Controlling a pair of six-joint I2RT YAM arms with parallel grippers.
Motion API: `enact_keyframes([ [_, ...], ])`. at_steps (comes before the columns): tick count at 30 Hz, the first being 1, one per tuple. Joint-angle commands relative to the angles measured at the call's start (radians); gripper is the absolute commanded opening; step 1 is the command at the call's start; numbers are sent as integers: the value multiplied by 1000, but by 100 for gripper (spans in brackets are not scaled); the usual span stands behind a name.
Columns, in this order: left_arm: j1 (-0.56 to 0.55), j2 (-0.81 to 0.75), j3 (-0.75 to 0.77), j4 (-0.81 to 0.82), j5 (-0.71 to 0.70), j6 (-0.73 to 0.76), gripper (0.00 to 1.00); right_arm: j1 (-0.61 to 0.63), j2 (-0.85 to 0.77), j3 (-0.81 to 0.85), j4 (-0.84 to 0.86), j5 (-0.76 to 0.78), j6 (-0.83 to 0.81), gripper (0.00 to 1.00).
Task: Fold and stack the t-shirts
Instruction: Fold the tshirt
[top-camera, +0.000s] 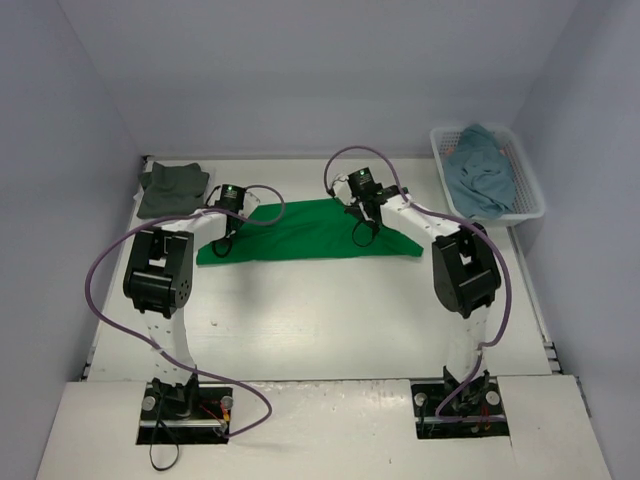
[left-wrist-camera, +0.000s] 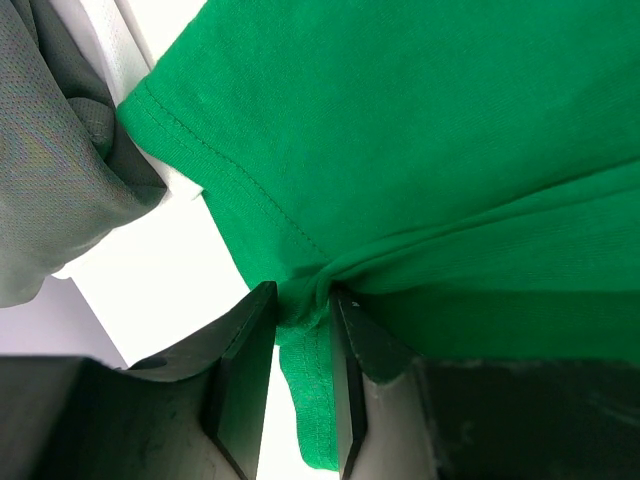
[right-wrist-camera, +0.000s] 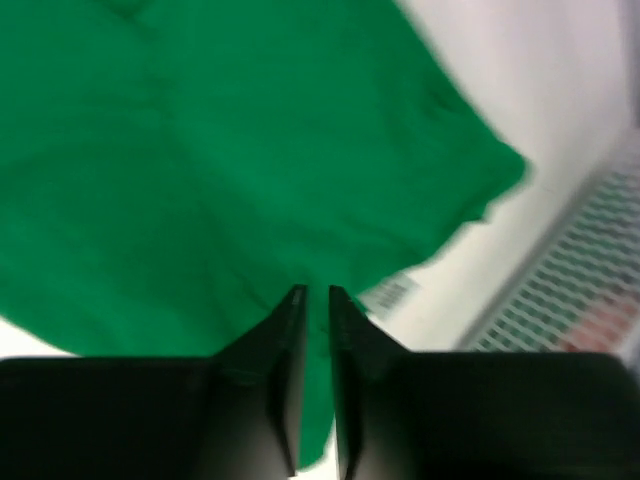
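Note:
A bright green t-shirt (top-camera: 300, 232) lies spread across the middle of the table, partly folded. My left gripper (top-camera: 220, 247) is shut on its left hem; in the left wrist view the cloth (left-wrist-camera: 420, 150) bunches between the jaws (left-wrist-camera: 303, 310). My right gripper (top-camera: 362, 235) is shut on the shirt's right part; the right wrist view shows green cloth (right-wrist-camera: 200, 150) pinched between nearly closed jaws (right-wrist-camera: 312, 300). A folded dark grey-green t-shirt (top-camera: 172, 188) lies at the back left, also in the left wrist view (left-wrist-camera: 60, 150). A teal-blue t-shirt (top-camera: 483, 172) sits in the basket. White cloth shows beside and under the dark grey-green t-shirt.
A white plastic mesh basket (top-camera: 522, 170) stands at the back right; its mesh wall shows in the right wrist view (right-wrist-camera: 570, 290). Purple cables loop over both arms. Grey walls close in the table on three sides.

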Motion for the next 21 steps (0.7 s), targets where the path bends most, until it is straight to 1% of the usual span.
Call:
enact_keyframes([
  [1,4,-7,-13,-11,13,-8,23,13,20,27,-55,-106,49,8],
  [2,4,-2,-13,-8,13,-8,23,15,34,30,-62,-117,50,5],
  [5,4,13,-8,-8,19,-5,24,22,44,24,-77,-143,50,2],
  [9,2,35,-7,18,12,7,23,22,49,4,-83,-145,49,1],
  [14,2,94,5,61,-37,40,23,24,49,-24,-82,-154,52,1],
  [21,2,96,33,96,-94,27,24,31,61,-71,-75,-166,40,1],
])
